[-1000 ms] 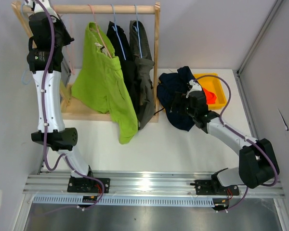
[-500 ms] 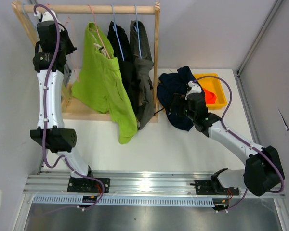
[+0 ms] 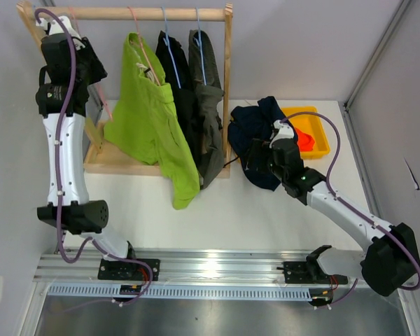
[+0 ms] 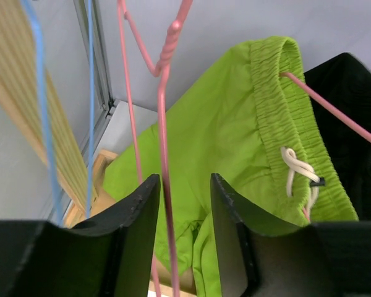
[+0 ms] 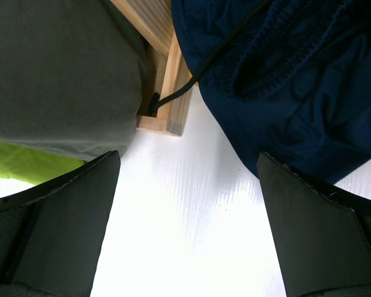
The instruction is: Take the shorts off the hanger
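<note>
Lime green shorts (image 3: 150, 119) hang on a pink hanger (image 3: 136, 28) on the wooden rack (image 3: 154, 12), with black shorts (image 3: 178, 77) and olive-grey shorts (image 3: 208, 105) on blue hangers to their right. Navy shorts (image 3: 255, 129) lie heaped on the table beside the rack. Orange shorts (image 3: 306, 138) lie in a yellow tray (image 3: 322, 119). My left gripper (image 3: 91, 70) is open at the rack's left end; an empty pink hanger's wire (image 4: 164, 124) runs between its jaws (image 4: 182, 182), with the lime shorts (image 4: 235, 111) behind. My right gripper (image 3: 255, 159) is open and empty above the table, by the navy shorts (image 5: 284, 80).
Empty blue hangers (image 4: 43, 124) hang at the rack's left end. The rack's wooden base (image 5: 173, 93) lies just beyond my right gripper (image 5: 188, 161), with the olive-grey shorts (image 5: 55, 68) to its left. Walls close in behind and on the right.
My left wrist swung right, then back left at the rack's left end. My right arm stretched out and its gripper shifted slightly left, staying by the navy shorts.
</note>
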`<state>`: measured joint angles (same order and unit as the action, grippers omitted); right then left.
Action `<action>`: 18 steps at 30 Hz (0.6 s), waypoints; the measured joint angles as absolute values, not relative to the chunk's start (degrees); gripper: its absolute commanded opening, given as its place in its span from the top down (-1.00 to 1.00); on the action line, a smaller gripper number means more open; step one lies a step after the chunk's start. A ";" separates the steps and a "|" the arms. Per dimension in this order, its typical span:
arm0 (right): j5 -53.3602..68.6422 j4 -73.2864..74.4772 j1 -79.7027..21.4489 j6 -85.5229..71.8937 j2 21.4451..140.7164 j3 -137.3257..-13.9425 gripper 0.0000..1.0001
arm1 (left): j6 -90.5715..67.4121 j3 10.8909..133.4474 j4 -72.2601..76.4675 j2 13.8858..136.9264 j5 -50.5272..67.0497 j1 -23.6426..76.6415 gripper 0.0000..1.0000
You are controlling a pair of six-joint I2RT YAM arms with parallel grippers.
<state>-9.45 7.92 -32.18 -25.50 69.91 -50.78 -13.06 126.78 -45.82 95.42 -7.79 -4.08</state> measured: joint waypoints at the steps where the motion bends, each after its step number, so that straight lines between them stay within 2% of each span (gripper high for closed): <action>1: -9.74 8.32 -32.38 -25.50 69.60 -50.78 -0.99 | -13.08 126.69 -46.02 94.50 -7.81 -4.08 0.10; 11: -12.58 10.48 -35.09 -25.50 67.07 -51.03 -0.99 | -13.50 126.82 -46.50 84.75 -6.57 -2.26 0.06; 18: -14.35 11.92 -36.69 -25.50 66.83 -51.48 -0.99 | -13.54 128.01 -46.02 85.76 -3.81 4.78 0.01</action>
